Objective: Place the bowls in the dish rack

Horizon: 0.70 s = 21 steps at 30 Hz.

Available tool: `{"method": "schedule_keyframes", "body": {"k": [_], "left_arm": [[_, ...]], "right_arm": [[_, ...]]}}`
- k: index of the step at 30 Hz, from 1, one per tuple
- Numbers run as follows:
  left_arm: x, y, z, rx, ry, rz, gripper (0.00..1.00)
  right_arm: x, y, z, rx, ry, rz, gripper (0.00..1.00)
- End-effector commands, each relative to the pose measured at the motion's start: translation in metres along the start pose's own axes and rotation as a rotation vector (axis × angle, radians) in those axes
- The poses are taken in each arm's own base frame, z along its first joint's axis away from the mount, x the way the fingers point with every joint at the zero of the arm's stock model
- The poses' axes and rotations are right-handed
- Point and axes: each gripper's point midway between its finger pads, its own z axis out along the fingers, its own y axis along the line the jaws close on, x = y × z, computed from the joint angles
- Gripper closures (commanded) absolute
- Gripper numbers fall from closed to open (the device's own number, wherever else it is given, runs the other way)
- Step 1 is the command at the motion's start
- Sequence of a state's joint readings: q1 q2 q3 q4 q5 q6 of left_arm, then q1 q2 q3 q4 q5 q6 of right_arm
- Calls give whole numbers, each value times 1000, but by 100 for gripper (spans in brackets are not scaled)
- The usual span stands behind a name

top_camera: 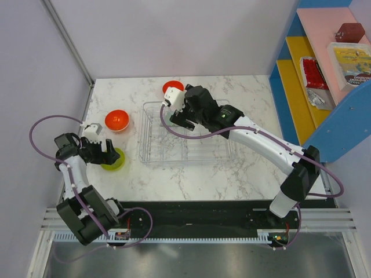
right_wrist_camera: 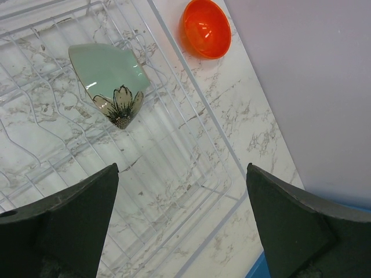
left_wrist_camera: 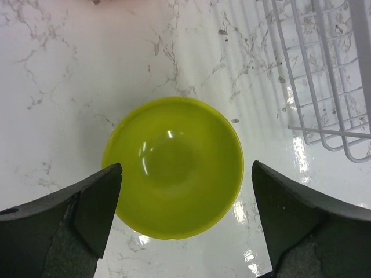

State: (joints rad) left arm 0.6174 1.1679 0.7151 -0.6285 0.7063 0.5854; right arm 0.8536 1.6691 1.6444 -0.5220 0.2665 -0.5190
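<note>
Left hand (left_wrist_camera: 186,168) spread wide over a yellow-green bowl (left_wrist_camera: 173,191); right hand (right_wrist_camera: 182,168) spread above the dish rack (top_camera: 191,152).
On the tabletop (top_camera: 255,98), an orange bowl (top_camera: 116,120) sits left of the clear rack at centre. A pale green flowered bowl (right_wrist_camera: 107,81) leans inside the rack, and another orange bowl (right_wrist_camera: 206,28) sits just beyond its far edge.

Top cam overhead, wrist cams down, rack (top_camera: 186,152) shared
</note>
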Motion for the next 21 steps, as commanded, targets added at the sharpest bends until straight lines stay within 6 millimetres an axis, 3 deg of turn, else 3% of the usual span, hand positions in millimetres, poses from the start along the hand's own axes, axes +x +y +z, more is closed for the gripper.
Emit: {"method": "schedule_keyframes", "body": {"k": [1, 3, 9, 21], "left_arm": [[-21, 8, -16, -83, -74, 120, 0], [-23, 13, -19, -117, -76, 127, 0], [-5, 36, -12, -194, -7, 106, 0], [20, 53, 13, -179, 52, 62, 0]], "right_arm": [[-14, -9, 0, 25, -42, 23, 2], [-14, -10, 0, 27, -43, 25, 2], [-9, -7, 0, 23, -33, 21, 2], [-9, -6, -1, 13, -38, 35, 2]]}}
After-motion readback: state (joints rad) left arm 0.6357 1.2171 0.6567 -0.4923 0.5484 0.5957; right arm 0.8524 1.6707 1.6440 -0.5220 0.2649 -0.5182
